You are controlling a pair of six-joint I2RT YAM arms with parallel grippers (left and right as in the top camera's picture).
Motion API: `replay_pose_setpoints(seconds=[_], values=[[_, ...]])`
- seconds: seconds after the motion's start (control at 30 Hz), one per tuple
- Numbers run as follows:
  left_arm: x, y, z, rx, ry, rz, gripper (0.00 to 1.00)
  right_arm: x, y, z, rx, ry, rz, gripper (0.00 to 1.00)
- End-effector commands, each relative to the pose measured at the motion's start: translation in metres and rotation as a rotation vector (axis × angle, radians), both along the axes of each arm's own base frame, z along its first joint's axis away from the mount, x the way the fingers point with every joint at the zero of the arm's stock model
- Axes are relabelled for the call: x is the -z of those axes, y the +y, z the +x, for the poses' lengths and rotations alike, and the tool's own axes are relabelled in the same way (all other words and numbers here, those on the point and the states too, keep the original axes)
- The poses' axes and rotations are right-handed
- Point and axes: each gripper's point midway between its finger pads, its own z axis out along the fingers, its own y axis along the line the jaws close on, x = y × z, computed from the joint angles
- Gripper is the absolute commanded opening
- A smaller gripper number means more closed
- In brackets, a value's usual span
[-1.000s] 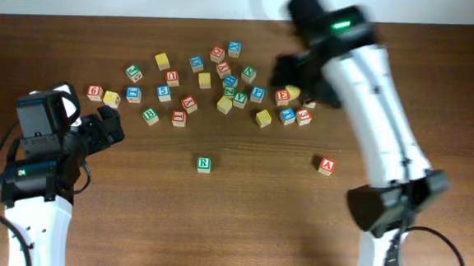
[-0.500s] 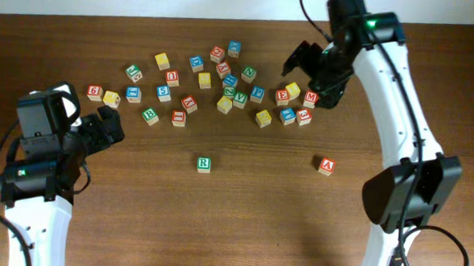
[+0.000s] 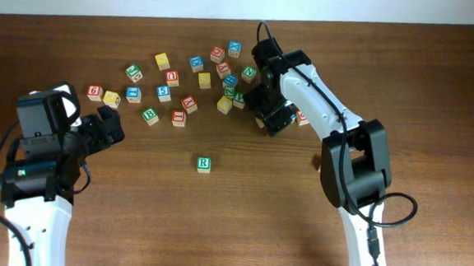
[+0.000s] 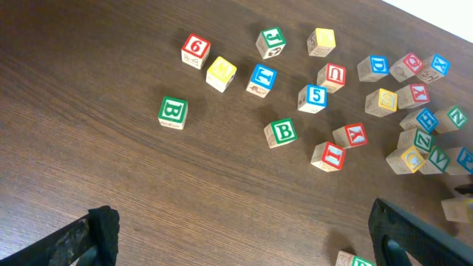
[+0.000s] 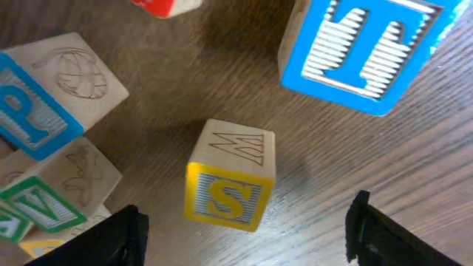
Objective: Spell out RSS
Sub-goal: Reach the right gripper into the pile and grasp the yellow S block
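Observation:
The green R block (image 3: 204, 163) lies alone in front of the block cluster; its edge shows at the bottom of the left wrist view (image 4: 355, 260). A yellow S block (image 5: 230, 177) lies on the table between the spread fingers of my right gripper (image 5: 247, 222), untouched. In the overhead view my right gripper (image 3: 269, 117) is low over the cluster's front right and hides that block. My left gripper (image 3: 112, 129) is open and empty at the left, also seen open in its wrist view (image 4: 240, 233).
Several letter and number blocks (image 3: 195, 77) are scattered across the back of the table. A blue block (image 5: 369, 41), a blue P block (image 5: 29, 111) and a green V block (image 5: 44, 207) crowd the S block. The right arm (image 3: 347, 156) covers the right side.
My right arm swung from the back right toward the left and dropped low over the cluster's front, over the yellow block. The left arm has not moved.

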Motion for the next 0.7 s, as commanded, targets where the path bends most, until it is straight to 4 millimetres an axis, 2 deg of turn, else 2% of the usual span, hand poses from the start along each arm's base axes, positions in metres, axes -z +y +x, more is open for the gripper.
replay_pose_setpoints(seconds=[0.0,0.03,0.27,0.4,0.43,0.47,0.53,0.67], values=[[-0.004,0.000,0.001,-0.002,-0.012,-0.004,0.99,0.012,-0.007,0.001,0.025,-0.004,-0.068,0.75],[-0.004,0.000,0.001,-0.003,-0.012,-0.005,0.99,0.012,-0.006,0.006,0.025,-0.025,-0.069,0.75],[-0.004,0.000,0.001,-0.002,-0.012,-0.004,0.99,0.014,-0.007,0.005,0.025,-0.023,-0.071,0.73],[-0.004,0.000,0.001,-0.003,-0.012,-0.005,0.99,0.034,-0.012,-0.003,0.023,-0.003,-0.092,0.73],[-0.004,0.000,0.001,-0.002,-0.012,-0.004,0.99,0.036,-0.016,-0.004,0.002,-0.009,-0.114,0.68],[-0.004,0.000,0.001,-0.003,-0.012,-0.005,0.99,0.036,-0.019,-0.003,-0.007,-0.017,-0.132,0.67],[-0.004,0.000,0.001,-0.003,-0.012,-0.005,0.99,0.036,-0.017,-0.003,-0.073,-0.022,-0.121,0.47],[-0.004,0.000,0.001,-0.002,-0.012,-0.004,0.99,0.036,-0.017,-0.003,-0.255,-0.045,-0.128,0.31]])
